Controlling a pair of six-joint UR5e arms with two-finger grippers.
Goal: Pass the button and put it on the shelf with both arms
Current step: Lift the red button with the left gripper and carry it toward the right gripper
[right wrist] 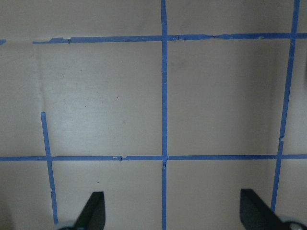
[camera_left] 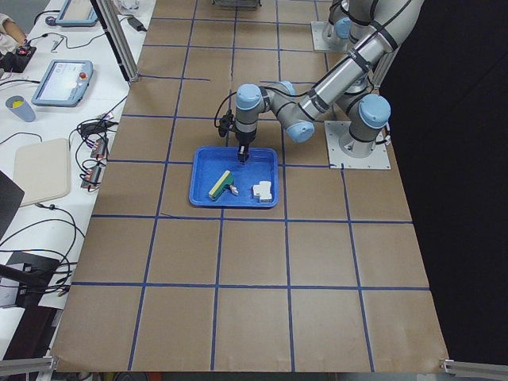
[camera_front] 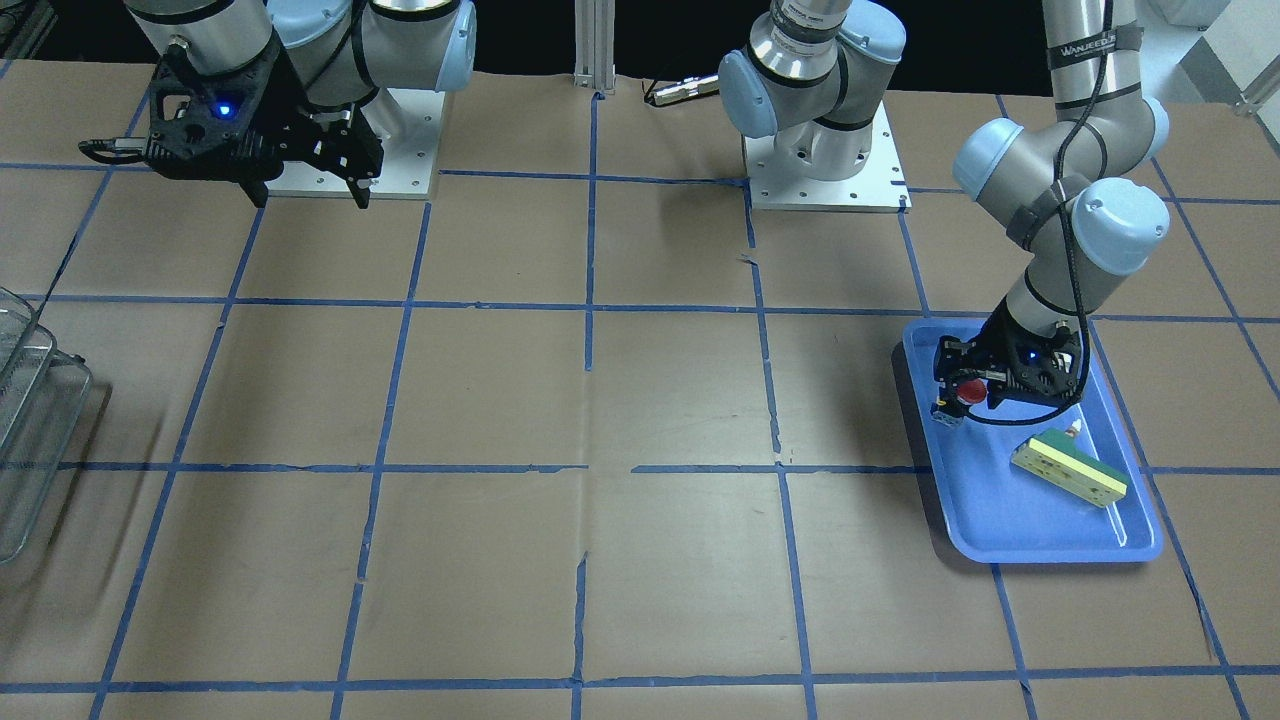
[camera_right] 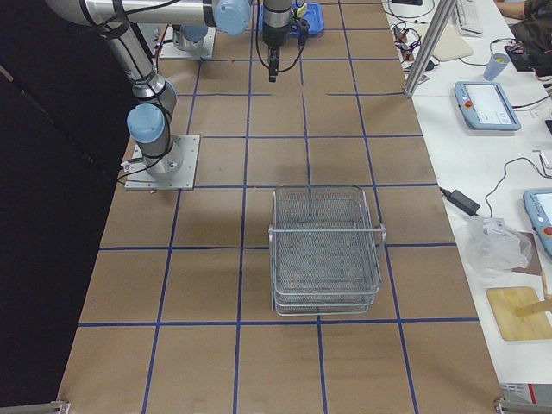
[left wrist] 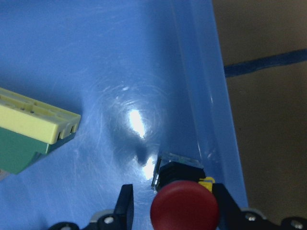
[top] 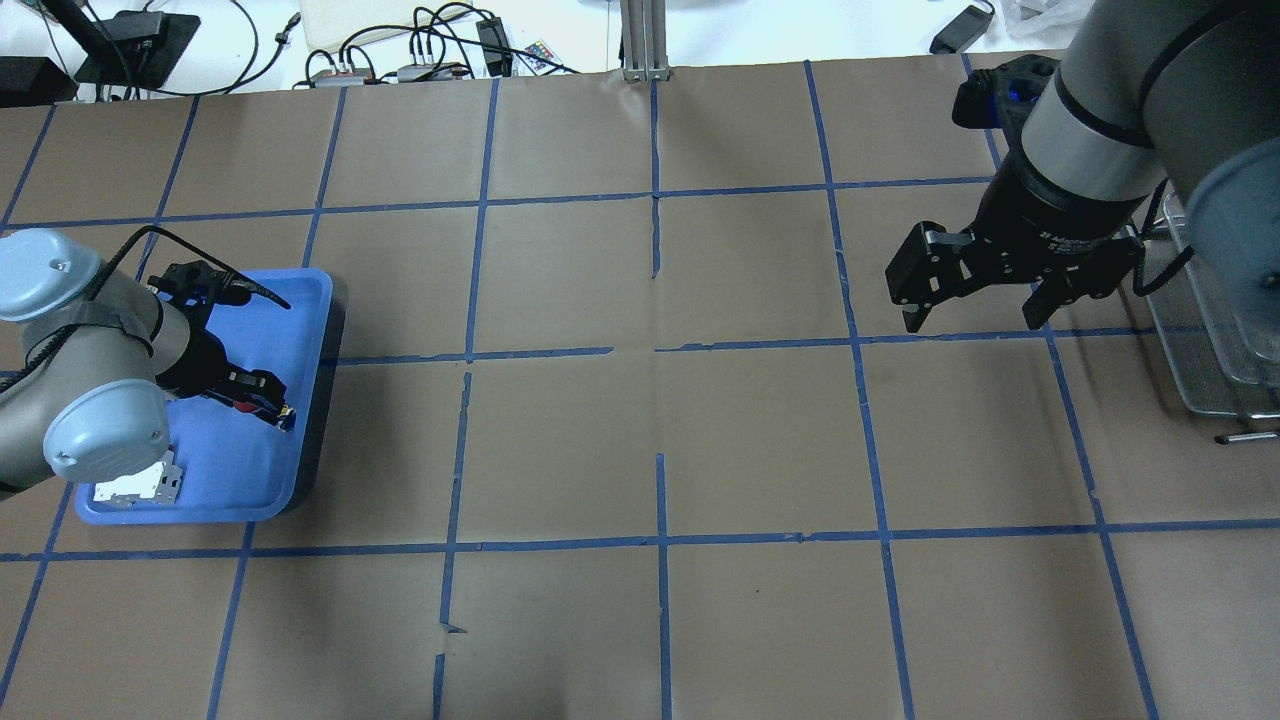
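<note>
— Where is the button (left wrist: pixel 184 208)?
— In the blue tray (camera_front: pixel 1000 520), right by its side wall. The left gripper (camera_front: pixel 965 400) has a finger on each side. One side shows a gap, so no pinch yet.
— Room to lift?
— Straight up, I think. The right gripper (top: pixel 975 318) hangs wide open, far from the tray, near the shelf (camera_right: pixel 326 250), ready to take it.

Left tool (top: pixel 272 405) low in blue tray (top: pixel 296 308), right tool (top: pixel 972 322) spread, beside shelf (top: pixel 1200 345)
</note>
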